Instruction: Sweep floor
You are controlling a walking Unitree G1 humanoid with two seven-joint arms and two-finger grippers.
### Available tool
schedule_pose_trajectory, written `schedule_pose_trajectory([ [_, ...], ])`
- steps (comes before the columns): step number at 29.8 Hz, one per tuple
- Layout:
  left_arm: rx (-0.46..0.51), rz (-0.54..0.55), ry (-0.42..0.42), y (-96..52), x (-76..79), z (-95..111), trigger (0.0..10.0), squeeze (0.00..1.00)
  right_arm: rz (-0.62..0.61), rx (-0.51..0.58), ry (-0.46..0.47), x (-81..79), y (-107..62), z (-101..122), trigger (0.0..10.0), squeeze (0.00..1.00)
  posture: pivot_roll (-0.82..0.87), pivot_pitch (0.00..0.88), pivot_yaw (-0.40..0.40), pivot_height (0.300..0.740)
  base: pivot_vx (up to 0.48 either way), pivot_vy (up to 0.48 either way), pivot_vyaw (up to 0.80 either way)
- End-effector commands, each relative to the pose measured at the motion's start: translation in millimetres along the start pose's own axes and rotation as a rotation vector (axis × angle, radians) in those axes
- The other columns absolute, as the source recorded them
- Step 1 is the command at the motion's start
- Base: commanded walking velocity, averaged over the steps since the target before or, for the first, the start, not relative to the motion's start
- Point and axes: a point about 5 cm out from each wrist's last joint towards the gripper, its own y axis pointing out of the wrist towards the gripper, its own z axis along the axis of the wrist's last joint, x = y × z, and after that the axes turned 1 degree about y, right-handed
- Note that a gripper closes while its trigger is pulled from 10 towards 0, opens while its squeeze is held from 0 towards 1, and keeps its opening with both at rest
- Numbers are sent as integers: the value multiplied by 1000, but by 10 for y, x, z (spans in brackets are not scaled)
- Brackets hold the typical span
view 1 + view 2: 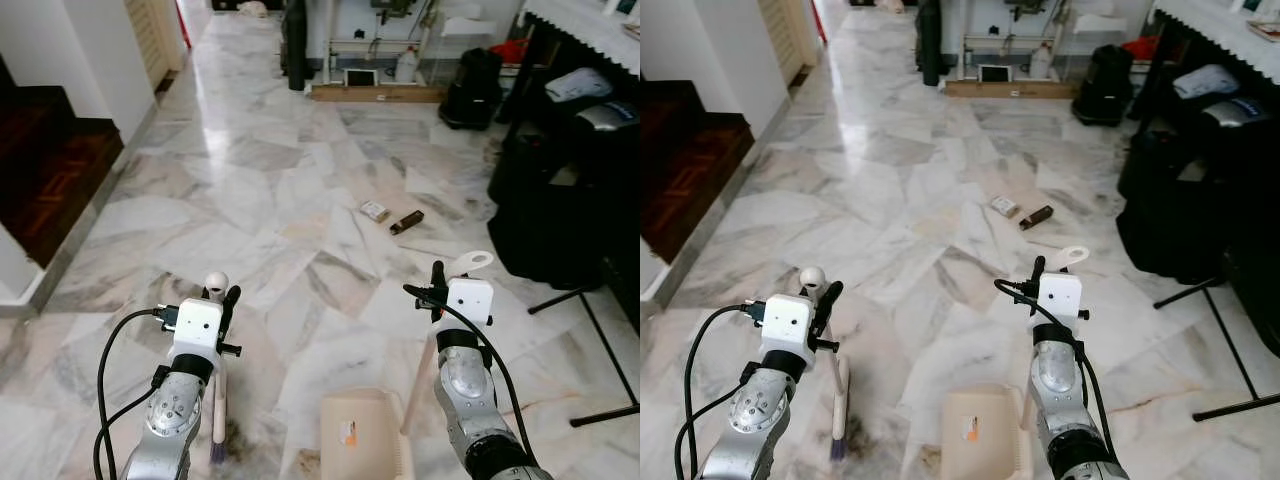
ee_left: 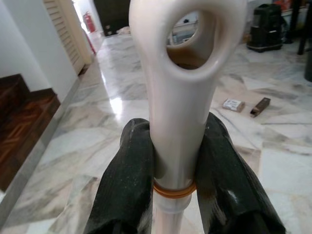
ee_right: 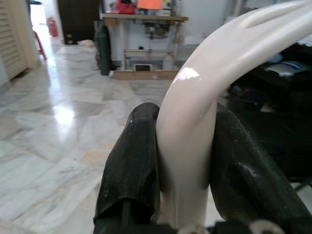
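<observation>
Grippers are clamping glossy cream plastic handles: left gripper (image 2: 175, 170) holding the broom (image 1: 218, 400), right gripper (image 3: 183, 161) the dustpan (image 1: 362, 435). Two small scraps (image 1: 392, 216) are lying well ahead on marble floor (image 1: 250, 170).

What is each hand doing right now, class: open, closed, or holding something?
Left hand: closed on the broom handle.
Right hand: closed on the dustpan handle.

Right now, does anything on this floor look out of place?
Yes: a small pale box and a dark brown stick-shaped piece lie loose side by side on the glossy marble floor, ahead of the cream dustpan. They look like dropped litter.
</observation>
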Motion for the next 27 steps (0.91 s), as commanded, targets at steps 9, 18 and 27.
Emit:
schedule_pose_trajectory([
  [9,32,27,-13,52,-19,82,10000,0,-1,43,5,29,53,86,10000,0,119,60,-12,740,127,0,0],
  [18,16,41,-17,53,-13,58,10000,0,-8,49,5,53,83,112,10000,0,117,58,-23,740,314,0,0],
  [27,21,46,-13,66,-29,66,10000,0,-24,44,23,65,99,118,10000,0,118,60,-21,740,375,0,0],
])
